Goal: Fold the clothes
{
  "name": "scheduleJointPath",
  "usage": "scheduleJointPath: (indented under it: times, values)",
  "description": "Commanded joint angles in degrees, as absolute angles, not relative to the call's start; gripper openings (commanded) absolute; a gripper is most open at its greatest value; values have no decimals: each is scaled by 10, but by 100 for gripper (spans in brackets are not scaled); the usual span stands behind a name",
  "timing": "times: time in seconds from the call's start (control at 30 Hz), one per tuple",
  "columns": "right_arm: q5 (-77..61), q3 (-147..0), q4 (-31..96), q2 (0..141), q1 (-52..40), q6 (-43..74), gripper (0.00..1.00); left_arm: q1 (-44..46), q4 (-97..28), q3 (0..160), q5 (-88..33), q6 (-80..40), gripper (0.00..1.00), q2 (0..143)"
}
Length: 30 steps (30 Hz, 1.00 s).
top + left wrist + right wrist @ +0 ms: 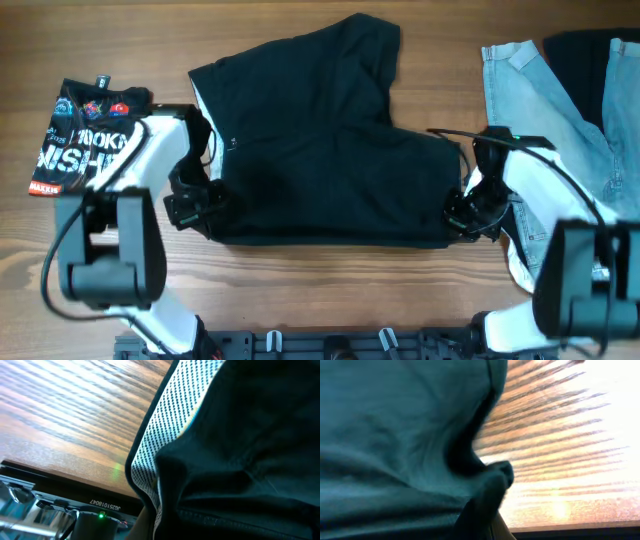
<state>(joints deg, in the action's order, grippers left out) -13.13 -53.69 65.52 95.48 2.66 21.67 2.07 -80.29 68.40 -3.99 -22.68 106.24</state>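
Black shorts (240,450) pressed close to both wrist lenses. In the left wrist view they filled the right half of the frame, with a band of whitish mesh lining (170,425) turned out along their edge. In the right wrist view the same cloth (395,435) covered the left and centre and drew into a bunched ridge near the bottom middle.

From overhead, the wooden table (300,290) spanned the whole frame. The shorts (320,150) lay spread across its centre. One leg reached toward the upper middle, and the lower edge ran fairly straight between the two arms.

Light-blue denim (540,100) lay at the upper right, just beside the shorts' right side. A black printed garment (80,140) with white lettering sat at the far left, partly under the left arm. Another dark garment (590,60) lay partly under the denim in the upper right corner.

The left gripper (205,205) sat at the shorts' lower left corner and the right gripper (462,212) at the lower right corner, both against the cloth. The right one was nearly shut and had hold of the shorts' edge. The fabric hid most of the left one's fingers, so I could not tell how far it was parted or whether it had hold of the shorts.

A small green light (101,516) glowed on a dark rail at the lower left of the left wrist view.
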Motion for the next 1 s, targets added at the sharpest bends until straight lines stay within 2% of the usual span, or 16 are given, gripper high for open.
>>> scheduleJointPath:
  times: [0.0,0.03,0.07,0.1,0.13,0.2,0.27,0.37,0.47,0.8,0.97]
  values:
    - [-82,-536,654,896,30,227,23,-6,-802,682,81,-260,15,1000]
    - [-90,-536,654,893,30,227,27,-13,-796,682,80,-260,44,990]
    - [-89,-536,654,894,30,227,32,-23,-788,682,80,-260,61,983]
    - [-89,-536,653,894,30,227,35,-30,-780,682,77,-260,65,978]
    - [-89,-536,651,894,31,227,37,-36,-768,683,74,-260,75,974]
    - [-89,-536,636,894,31,227,40,-38,-725,683,69,-258,76,970]
    - [-89,-536,617,894,31,227,41,-36,-655,684,-17,-208,73,970]
    - [-98,-537,578,894,30,225,43,-36,-522,684,-133,-158,63,972]
    - [-117,-537,562,894,30,205,42,-36,-452,684,-154,-158,52,977]
    - [-124,-536,560,894,30,199,43,-36,-311,684,-189,-151,49,1087]
    - [-124,-536,561,894,30,197,43,-32,-291,684,-211,-152,48,1124]
